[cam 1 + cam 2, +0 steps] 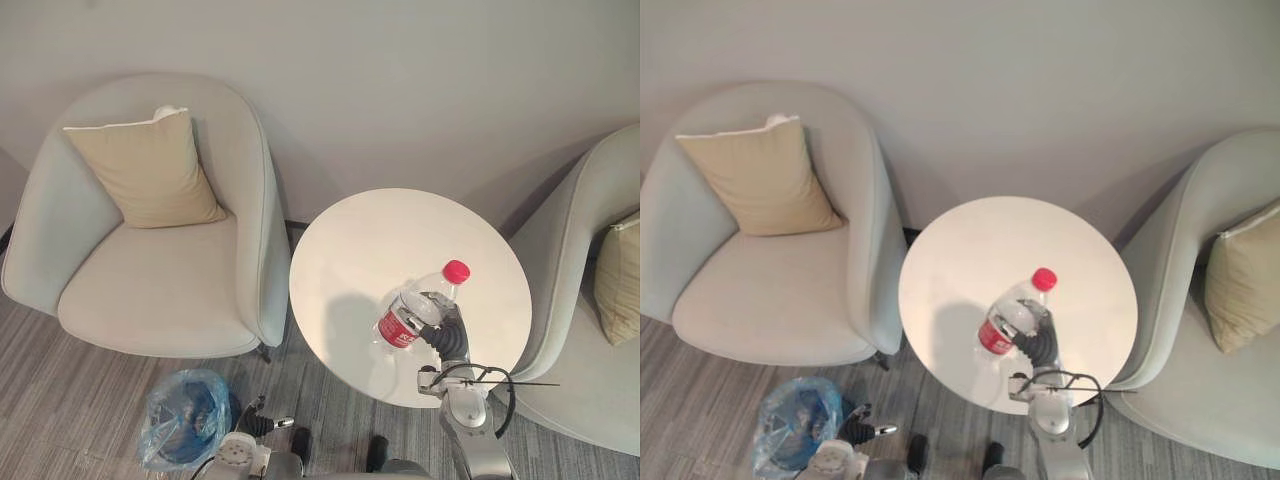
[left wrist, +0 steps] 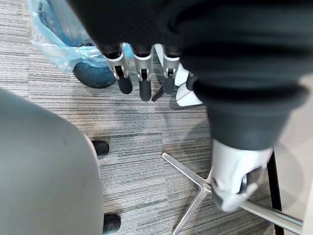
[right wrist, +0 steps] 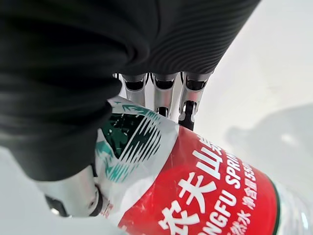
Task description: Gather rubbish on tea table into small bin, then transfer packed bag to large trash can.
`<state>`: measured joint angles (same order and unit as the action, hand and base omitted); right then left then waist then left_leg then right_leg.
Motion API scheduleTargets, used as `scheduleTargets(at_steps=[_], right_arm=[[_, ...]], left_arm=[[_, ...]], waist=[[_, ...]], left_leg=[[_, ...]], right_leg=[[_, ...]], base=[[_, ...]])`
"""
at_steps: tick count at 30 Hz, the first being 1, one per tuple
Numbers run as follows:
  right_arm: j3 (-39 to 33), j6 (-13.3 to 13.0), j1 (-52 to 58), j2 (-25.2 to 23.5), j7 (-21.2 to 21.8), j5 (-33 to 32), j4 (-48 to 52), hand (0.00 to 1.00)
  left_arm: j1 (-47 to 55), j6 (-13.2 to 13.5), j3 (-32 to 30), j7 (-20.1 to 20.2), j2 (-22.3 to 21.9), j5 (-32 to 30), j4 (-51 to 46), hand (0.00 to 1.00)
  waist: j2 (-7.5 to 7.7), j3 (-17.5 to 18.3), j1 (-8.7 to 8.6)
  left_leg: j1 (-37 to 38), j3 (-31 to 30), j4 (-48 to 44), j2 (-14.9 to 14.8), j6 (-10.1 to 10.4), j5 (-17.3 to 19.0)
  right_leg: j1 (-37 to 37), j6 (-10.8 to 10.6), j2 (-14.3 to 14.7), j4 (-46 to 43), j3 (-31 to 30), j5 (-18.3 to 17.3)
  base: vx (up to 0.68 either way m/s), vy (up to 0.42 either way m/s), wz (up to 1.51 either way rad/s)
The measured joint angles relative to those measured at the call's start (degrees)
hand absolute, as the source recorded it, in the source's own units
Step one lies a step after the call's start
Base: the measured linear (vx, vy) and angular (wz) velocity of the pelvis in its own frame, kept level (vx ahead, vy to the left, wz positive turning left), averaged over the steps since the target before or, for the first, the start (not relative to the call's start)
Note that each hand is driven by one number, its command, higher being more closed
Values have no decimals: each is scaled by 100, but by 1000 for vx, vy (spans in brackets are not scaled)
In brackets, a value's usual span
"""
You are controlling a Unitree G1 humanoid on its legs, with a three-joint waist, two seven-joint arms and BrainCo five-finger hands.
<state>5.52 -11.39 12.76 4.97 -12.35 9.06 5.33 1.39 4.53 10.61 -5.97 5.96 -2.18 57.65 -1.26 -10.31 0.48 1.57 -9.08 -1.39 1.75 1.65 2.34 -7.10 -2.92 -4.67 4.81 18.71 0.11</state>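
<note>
A clear plastic bottle [image 1: 404, 321] with a red cap and a red label rests tilted near the front of the round white tea table [image 1: 380, 235]. My right hand [image 1: 446, 336] is shut on its middle. In the right wrist view the fingers [image 3: 164, 92] curl behind the bottle [image 3: 205, 188] and the thumb presses its near side. The small bin [image 1: 183, 418], lined with a blue bag, stands on the floor left of the table. My left hand [image 1: 256, 425] hangs low beside it, with its fingers [image 2: 142, 73] straight and holding nothing.
A grey armchair [image 1: 150, 285] with a beige cushion [image 1: 150, 170] stands left of the table. A second armchair [image 1: 580, 300] with a cushion is on the right. The table's metal base legs [image 2: 193, 200] spread over the striped carpet.
</note>
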Motion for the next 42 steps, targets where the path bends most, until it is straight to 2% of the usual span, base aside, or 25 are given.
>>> scheduleTargets(at_steps=[3, 7, 8, 9, 10, 11, 12, 13, 14, 17, 19, 23, 25, 26, 27, 28, 29, 30, 33, 34, 35, 37, 39, 41, 42], right_arm=[[67, -19, -6, 37, -36, 3, 71, 100], [430, -24, -210, 331, -150, 121, 69, 100], [504, -15, -274, 360, -175, 232, 65, 100], [538, 9, -300, 360, -177, 231, 62, 100], [577, 19, -429, 379, -218, 239, 55, 100], [576, 29, -453, 416, -225, 239, 55, 100], [447, 70, -488, 505, -246, 304, 52, 100], [375, 76, -492, 522, -258, 356, 52, 100], [180, 119, -539, 532, -341, 440, 28, 100], [109, 133, -845, 440, -416, 451, -238, 100], [172, 204, -1009, 317, -401, 484, -670, 100], [463, 307, -1094, 1, -312, 628, -1180, 100], [499, 340, -1080, -33, -256, 629, -1340, 100], [484, 358, -1000, -31, -224, 627, -1350, 100], [448, 359, -928, -18, -199, 624, -1344, 100], [358, 361, -761, -27, -174, 620, -1270, 100], [343, 360, -702, -23, -172, 616, -1255, 100], [281, 363, -570, 20, -153, 609, -1257, 100], [190, 419, -515, 143, -102, 610, -1274, 100], [177, 423, -530, 204, -96, 610, -1276, 100], [131, 427, -481, 196, -72, 609, -1279, 100], [135, 427, -398, 193, -27, 608, -1262, 100], [166, 425, -266, 132, 55, 606, -1226, 100], [137, 428, -223, 169, 63, 602, -1167, 100], [130, 422, -226, 214, 89, 595, -1016, 100]], left_arm=[[-22, 18, 5, -5, -10, 7, 10, 0], [-83, 26, 10, -32, -71, 18, -9, 0], [-84, 30, 10, -41, -85, 24, -32, 0], [-89, 26, 7, -45, -75, 13, -29, 0], [-139, 19, 7, -49, -47, 6, 33, 0], [-132, 19, 4, -49, -52, 7, 30, 0], [-114, 17, 19, -57, -139, -8, 37, 0], [-115, 8, 41, -59, -177, -16, 34, 0], [-91, 25, 184, -79, -231, -59, -13, 0], [-77, 9, 297, -111, -251, -137, -74, 0], [-25, 24, 276, -141, -233, -167, -81, 0], [23, 9, 170, -147, -199, -171, -70, 0], [37, 2, 167, -144, -177, -170, -62, 0], [63, 7, 173, -141, -138, -172, -69, 0], [84, 6, 170, -144, -83, -171, -66, 0], [100, 6, 170, -148, -24, -165, -64, 0], [106, 9, 159, -148, -8, -158, -64, 0], [112, 7, 83, -151, -2, -146, -52, 0], [106, 29, -81, -163, -3, -22, -87, 0], [105, 20, -75, -158, -2, -1, -42, 0], [86, 14, -70, -157, -10, 8, 34, 0], [82, 18, -71, -152, -2, 8, 48, 0], [65, 22, -72, -148, 82, -5, 47, 0], [43, 20, -80, -162, 15, 1, 144, 0], [48, 15, -78, -160, -40, -4, 154, 0]], waist=[[-37, -29, 6], [-250, -119, 68], [-267, -117, 52], [-238, -109, 59], [-138, -103, -42], [-162, -86, -43], [-343, -32, -53], [-396, -18, -65], [-420, -14, -149], [-407, 12, -166], [-357, -1, -108], [-362, 3, -98], [-360, 0, -93], [-299, -17, -162], [-251, -28, -206], [-180, -49, -320], [-160, -56, -353], [-94, -57, -385], [-25, -74, -242], [-44, -94, -336], [-111, -123, -426], [-94, -119, -434], [206, -10, -385], [84, 62, -378], [-69, 126, -340]], left_leg=[[-206, -219, -217, 29, 4, 0], [-702, -185, -539, -22, 20, 6], [-744, -27, -292, -113, -71, 116], [-734, 213, -166, -162, -167, 182], [-910, 1097, -579, -296, -353, 332], [-996, 1299, -825, -413, -363, 339], [-1098, 2053, -1538, -794, -308, 407], [-1170, 2215, -1584, -855, -258, 388], [-1220, 2413, -1524, -798, -179, 231], [-767, 2720, -332, -629, -36, -118], [-332, 2661, 339, -442, -70, -465], [-114, 2564, 740, -259, -121, -608], [-106, 2426, 763, -129, -195, -559], [-132, 2243, 769, 8, -228, -537], [-138, 2057, 768, 101, -238, -531], [-164, 1717, 766, 214, -249, -536], [-151, 1635, 758, 241, -260, -529], [-149, 1432, 734, 326, -380, -557], [-169, 1117, 735, 414, -467, -611], [-199, 877, 665, 424, -526, -570], [-197, 515, 470, 345, -525, -472], [-210, 275, 287, 269, -459, -368], [-310, 10, -52, 527, -366, -183], [-436, -78, -370, 422, -259, 80], [-548, -43, -562, 309, -183, 208]], right_leg=[[11, 28, -3, -35, 231, -17], [541, 140, -26, -697, 283, -223], [730, 197, -40, -811, 340, -233], [765, 208, -70, -789, 378, -214], [893, 254, -279, -716, 582, -125], [947, 274, -306, -773, 648, -122], [999, 297, -294, -952, 880, -183], [1002, 289, -272, -1029, 968, -228], [972, 241, -329, -1146, 1214, -312], [811, 163, -517, -1041, 1859, -212], [599, 87, -551, -960, 1879, -162], [534, -25, -664, -1006, 1914, -128], [642, -75, -904, -1465, 1954, -366], [749, -198, -1152, -1960, 1881, -681], [875, -224, -1198, -2246, 1541, -986], [1046, -71, -1008, -2411, 777, -1325], [1071, -50, -896, -2415, 525, -1386], [1115, 0, -620, -2415, -141, -1419], [1096, -30, -585, -2599, -269, -1422], [1290, -3, -588, -3223, -515, -1367], [1693, -20, -414, -3712, -1027, -1587], [1726, 41, -124, -3139, -1489, -1595], [1689, 4, -325, -2439, -1589, -908], [1491, -13, -323, -2258, -1242, -939], [1393, 11, -255, -2103, -1065, -922]], base=[[-70, -10, 38], [-134, 12, 11], [-170, -8, 7], [-104, 9, 34], [-15, -2, 39], [-7, 17, 64], [0, 25, 45], [-19, 25, 108], [-43, 31, 113], [-65, 110, 113], [-66, 107, 38], [-78, 128, 14], [-37, 98, 27], [-31, 83, 56], [-18, 56, 107], [26, 6, 102], [102, -33, 137], [121, -41, 106], [166, -32, 60], [158, -44, 91], [158, -44, 103], [178, -114, 108], [193, -175, 107], [185, -156, 67], [208, -115, 42]])
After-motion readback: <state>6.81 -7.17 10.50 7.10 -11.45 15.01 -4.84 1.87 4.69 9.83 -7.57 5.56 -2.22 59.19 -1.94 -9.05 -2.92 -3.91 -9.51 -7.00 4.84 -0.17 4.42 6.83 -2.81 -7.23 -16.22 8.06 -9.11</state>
